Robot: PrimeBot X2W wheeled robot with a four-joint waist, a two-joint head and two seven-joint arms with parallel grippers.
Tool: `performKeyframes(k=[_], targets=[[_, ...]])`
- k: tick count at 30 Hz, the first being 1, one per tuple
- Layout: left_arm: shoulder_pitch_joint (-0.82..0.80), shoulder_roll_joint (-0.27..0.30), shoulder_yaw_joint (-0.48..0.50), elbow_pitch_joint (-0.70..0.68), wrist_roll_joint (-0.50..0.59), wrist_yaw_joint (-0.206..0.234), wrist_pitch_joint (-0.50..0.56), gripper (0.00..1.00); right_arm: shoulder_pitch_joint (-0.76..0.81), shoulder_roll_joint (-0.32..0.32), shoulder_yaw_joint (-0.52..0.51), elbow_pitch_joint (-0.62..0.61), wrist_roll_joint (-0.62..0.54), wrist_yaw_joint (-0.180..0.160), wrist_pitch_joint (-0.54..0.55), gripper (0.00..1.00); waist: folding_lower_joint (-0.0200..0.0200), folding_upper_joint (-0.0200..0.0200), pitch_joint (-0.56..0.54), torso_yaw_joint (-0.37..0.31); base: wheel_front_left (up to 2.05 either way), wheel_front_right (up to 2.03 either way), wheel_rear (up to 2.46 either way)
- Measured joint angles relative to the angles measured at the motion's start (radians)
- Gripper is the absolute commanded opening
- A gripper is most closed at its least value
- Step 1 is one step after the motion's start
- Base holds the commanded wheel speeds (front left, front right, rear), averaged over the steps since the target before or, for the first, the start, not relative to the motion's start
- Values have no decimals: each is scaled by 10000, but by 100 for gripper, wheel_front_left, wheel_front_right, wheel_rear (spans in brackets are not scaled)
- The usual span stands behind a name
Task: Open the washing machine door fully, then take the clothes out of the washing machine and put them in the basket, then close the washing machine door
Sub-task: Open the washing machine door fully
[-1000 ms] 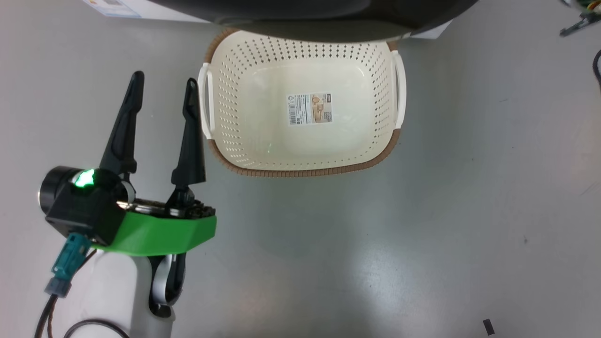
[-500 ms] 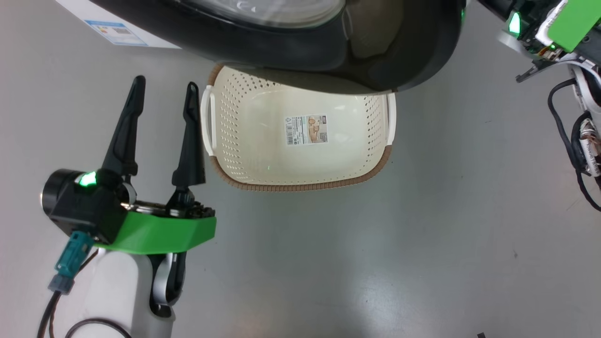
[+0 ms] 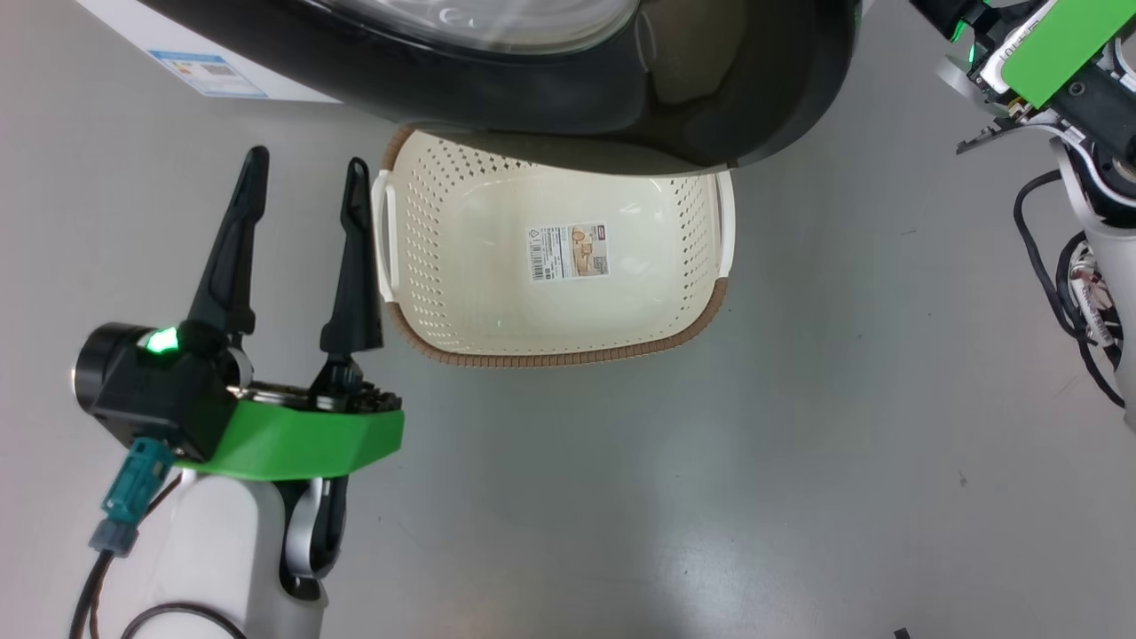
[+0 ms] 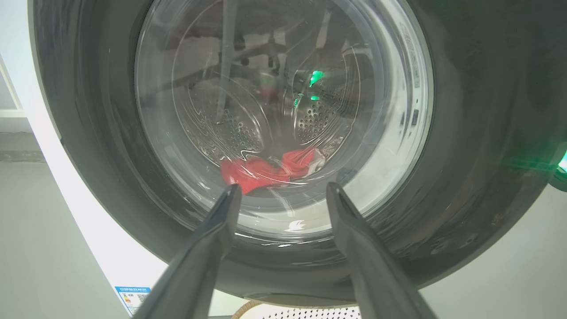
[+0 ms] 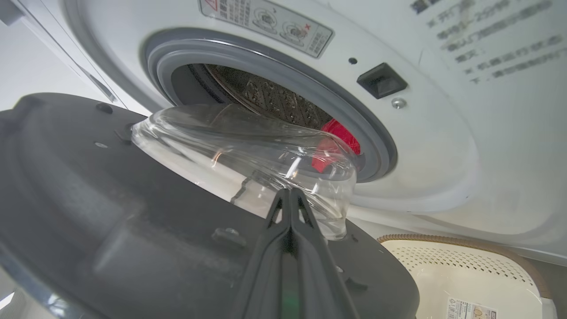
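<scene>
Here the washing machine door (image 5: 88,199) stands partly open. In the right wrist view it takes up the lower left of the frame, its dark inner face and clear glass bowl (image 5: 248,150) swung off the round opening of the washing machine (image 5: 443,133). The grey gasket (image 5: 274,75) rings that opening at the upper middle, with the perforated steel drum (image 5: 266,95) behind it. The clothes (image 5: 339,133), bright red, lie inside the drum at its lower edge, partly seen through the bowl. In the left wrist view the same red heap, with a white part, sits low in the middle of the frame behind the door's glass.

The basket (image 3: 550,355) stands on the grey floor (image 3: 710,497) in the upper middle of the head view, a sticker (image 3: 568,252) on its bare bottom. The door's black rim overhangs its far side.

The left jaws are released. In the lower left of the head view their two dark fingers (image 3: 232,257) point up the frame, spread apart with nothing between them. The inner one is just beside the basket's white side handle (image 3: 384,231); whether it touches cannot be told.

The right jaws are clenched on nothing. In the right wrist view they rise from the bottom middle pressed flat together, tips at the lower edge of the glass bowl; contact with it cannot be told. The right arm's green-shelled wrist (image 3: 1056,44) shows at the upper right of the head view.
</scene>
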Motion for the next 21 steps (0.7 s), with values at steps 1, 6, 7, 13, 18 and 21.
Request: performKeyframes(k=[1, 6, 7, 13, 18, 21], targets=[[0, -2, 2, 12, 0, -2, 0, 100, 50, 2, -10, -8, -115, 0, -278, 100, 0, 0, -15, -11, 0, 0, 0], [81, 0, 73, 174, -2, -65, 0, 100, 736, -88, 4, -324, -796, 2, -1977, 100, 0, 0, -189, -83, 0, 0, 0], [143, 0, 92, 211, -2, -86, 0, 100, 858, -161, 40, -393, -980, 2, -2405, 100, 0, 0, -223, -109, 0, 0, 0], [219, 0, 232, 339, -2, -104, 0, 100, 1561, -938, 1005, -506, -3018, 2, -5415, 100, 0, 0, -391, -323, 0, 0, 0], [226, 2, 305, 384, -2, -174, 0, 100, 1972, -1250, 1641, 182, -4807, 4, -7321, 100, 0, 0, -495, -487, 0, 0, 0], [236, 4, 359, 405, -2, -188, 0, 100, 2252, -1058, 1037, 416, -6046, 6, -7413, 100, 0, 0, -521, -569, 0, 0, 0]])
